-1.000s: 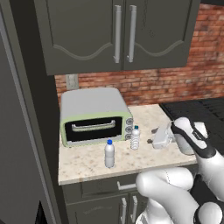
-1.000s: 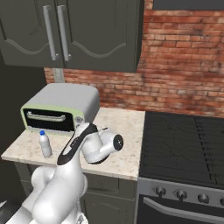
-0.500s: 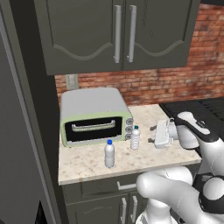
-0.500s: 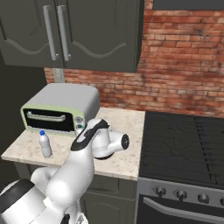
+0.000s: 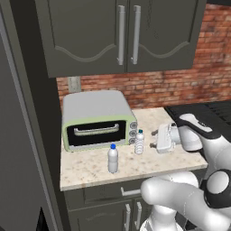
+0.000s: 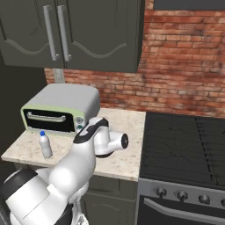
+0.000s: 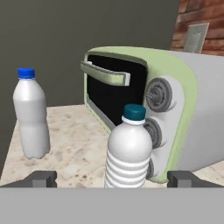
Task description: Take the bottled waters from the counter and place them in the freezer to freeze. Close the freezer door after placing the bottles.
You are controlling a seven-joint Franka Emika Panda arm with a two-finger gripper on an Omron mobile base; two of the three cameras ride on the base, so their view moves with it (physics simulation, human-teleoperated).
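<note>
- Hand view: near bottle (image 7: 129,151) dead ahead, upright, dark teal-blue cap, standing between the two dark fingertips (image 7: 42,178); fingertips set wide at either side, not touching it
- Gripper (image 7: 114,179) released, jaws spread, nothing held
- Second bottle (image 7: 30,118) at 10 o'clock in hand view, upright, bright blue cap, well apart from the first, on the speckled worktop (image 7: 78,148)
- Toaster oven (image 7: 157,109) just behind the near bottle, at 2 o'clock; green front, dark glass door, pale bar handle, grey knobs beside the bottle's shoulder
- Left base view: both bottles stand on the worktop (image 5: 90,169) before the toaster oven (image 5: 97,119); one (image 5: 140,142) just off the oven's knob corner, the other (image 5: 113,159) nearer the front edge, at 7 o'clock from the first
- Gripper (image 5: 154,140) level, pointing at the bottle by the knobs from its 3 o'clock side, close beside it, apart
- Right base view: front bottle (image 6: 44,144) upright near the worktop (image 6: 127,160) edge; stove top (image 6: 184,145) at 3 o'clock of the slab
- Dark wall cabinets (image 5: 122,36) above; brick wall (image 6: 176,66) behind
</note>
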